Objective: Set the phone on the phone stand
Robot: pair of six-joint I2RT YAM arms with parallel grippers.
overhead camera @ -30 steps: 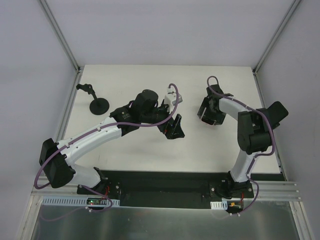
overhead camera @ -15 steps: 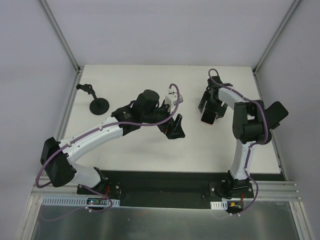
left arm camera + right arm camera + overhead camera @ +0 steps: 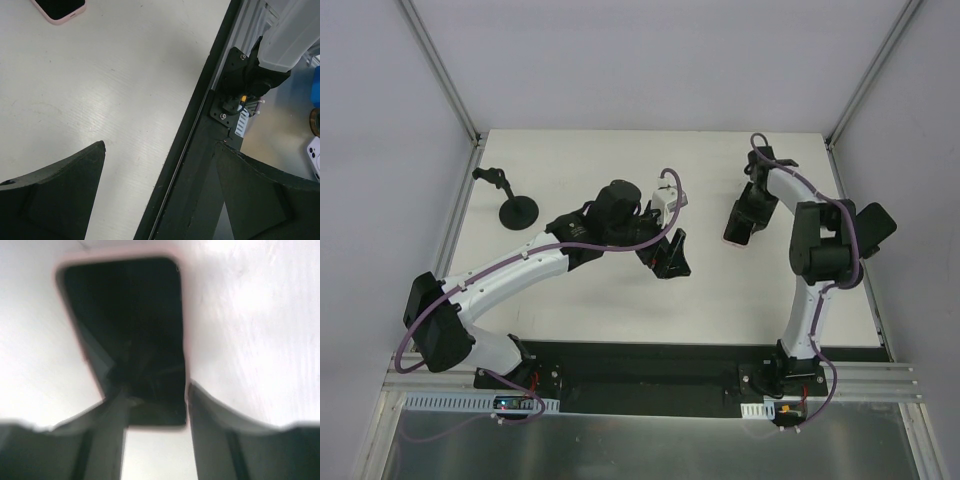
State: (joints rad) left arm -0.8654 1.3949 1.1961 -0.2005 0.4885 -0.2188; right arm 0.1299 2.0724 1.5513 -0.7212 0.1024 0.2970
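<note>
The phone (image 3: pixel 735 232), black screen in a pink case, is at the right middle of the table. My right gripper (image 3: pixel 744 212) is closing on it. In the right wrist view the phone (image 3: pixel 125 315) stretches away from the gripper (image 3: pixel 155 392), and both fingers are at its near end. The black phone stand (image 3: pixel 517 212), a round base with a jointed arm, stands at the back left, far from the phone. My left gripper (image 3: pixel 666 258) is open and empty over the table's middle. A corner of the phone (image 3: pixel 60 7) shows in the left wrist view, beyond the left gripper (image 3: pixel 160 170).
The white table (image 3: pixel 620 300) is bounded by metal frame posts (image 3: pixel 455 100) at the back corners. A black base rail (image 3: pixel 640 365) runs along the near edge and also shows in the left wrist view (image 3: pixel 200 150), with the right arm's base mount (image 3: pixel 240 90).
My right wrist has swung toward the back right and the gripper has turned. The left arm has barely moved.
</note>
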